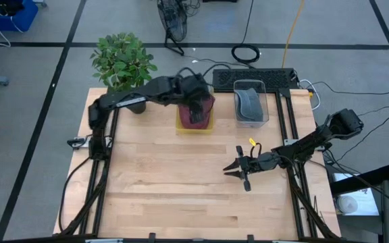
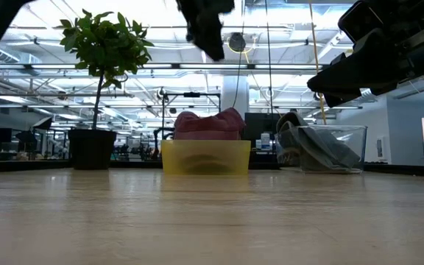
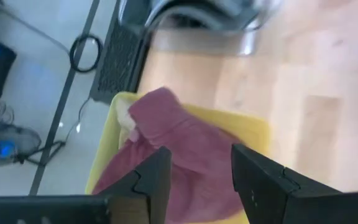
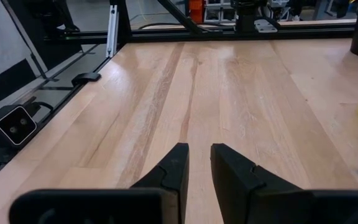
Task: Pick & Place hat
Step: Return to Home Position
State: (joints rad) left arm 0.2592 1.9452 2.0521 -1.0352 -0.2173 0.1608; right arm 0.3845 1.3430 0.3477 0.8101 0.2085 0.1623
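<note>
1. Red cap: heaped in the yellow bin, upper centre of the high view, its crown above the rim.
2. Left gripper: arm stretched across the counter; jaws apart and empty, pointing down over the cap.
3. Right gripper: right of centre, held over bare counter; jaws almost together, empty.
4. Clearance: a sideways retreat would clear the raised fabric. The fingers are well above it.
</note>
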